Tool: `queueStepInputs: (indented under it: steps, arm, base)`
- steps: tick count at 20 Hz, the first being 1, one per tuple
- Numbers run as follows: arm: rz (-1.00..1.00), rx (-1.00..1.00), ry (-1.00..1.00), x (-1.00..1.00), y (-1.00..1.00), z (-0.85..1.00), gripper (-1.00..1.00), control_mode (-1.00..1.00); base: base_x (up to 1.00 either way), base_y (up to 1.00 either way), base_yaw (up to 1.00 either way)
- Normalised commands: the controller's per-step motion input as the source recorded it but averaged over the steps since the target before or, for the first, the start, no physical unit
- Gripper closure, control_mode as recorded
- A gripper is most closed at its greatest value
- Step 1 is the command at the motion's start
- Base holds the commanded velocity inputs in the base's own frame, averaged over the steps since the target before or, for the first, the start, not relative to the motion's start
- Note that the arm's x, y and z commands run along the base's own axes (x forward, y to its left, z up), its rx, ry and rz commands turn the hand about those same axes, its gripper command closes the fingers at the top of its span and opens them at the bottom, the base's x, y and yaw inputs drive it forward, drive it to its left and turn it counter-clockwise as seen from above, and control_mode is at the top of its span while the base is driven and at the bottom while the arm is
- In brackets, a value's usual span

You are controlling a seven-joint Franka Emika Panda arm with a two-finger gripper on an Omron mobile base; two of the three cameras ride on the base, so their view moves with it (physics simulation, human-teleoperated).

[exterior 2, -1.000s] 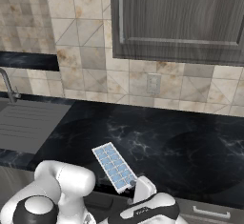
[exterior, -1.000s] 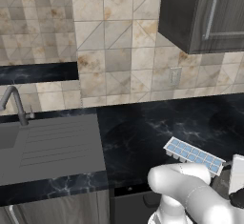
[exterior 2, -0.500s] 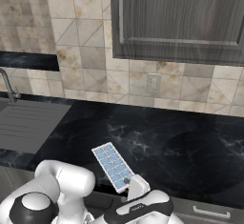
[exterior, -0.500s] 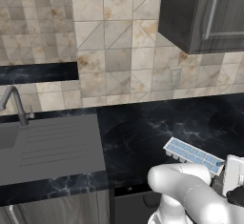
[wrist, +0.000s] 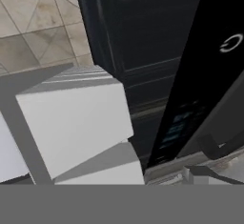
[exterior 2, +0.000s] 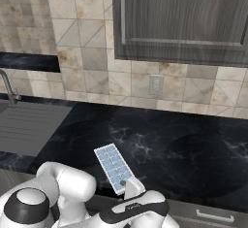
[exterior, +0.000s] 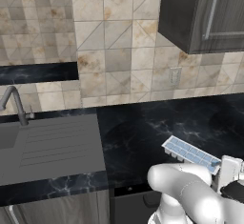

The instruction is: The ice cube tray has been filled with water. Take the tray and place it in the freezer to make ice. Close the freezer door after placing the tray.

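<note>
Left base view: ice cube tray [exterior: 192, 153] flat on the black counter [exterior: 143, 132] near its front edge, within my reach.
Right base view: tray touched at its near end, arm low beside it.
Hand view: jaws gripping the end of the tray.

Even, soft rendered light is washing over both base views; no glare. Black marble counter [exterior: 143, 137] is showing faint glossy veining. Upper cabinet [exterior 2: 184, 18] is casting no visible shadow on the tiles. Hand view is reading dim, blocky, coarse.
</note>
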Motion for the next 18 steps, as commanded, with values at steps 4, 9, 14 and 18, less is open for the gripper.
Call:
queueStepInputs:
  steps: [4,9,14,18]
  arm:
    - [0.00,-0.05,-0.09,0.15,0.00,-0.13,-1.00,-1.00]
    - [0.00,-0.04,-0.04,0.16,0.00,-0.10,-1.00,-1.00]
    - [-0.04,-0.03,0.00,0.20,0.00,-0.07,1.00,-1.00]
    - [-0.04,-0.02,0.00,0.08,0.00,0.00,1.00,-1.00]
  base:
    - [0.00,0.00,0.00]
    - [0.00,0.00,0.00]
    - [0.00,0.00,0.00]
    - [0.00,0.00,0.00]
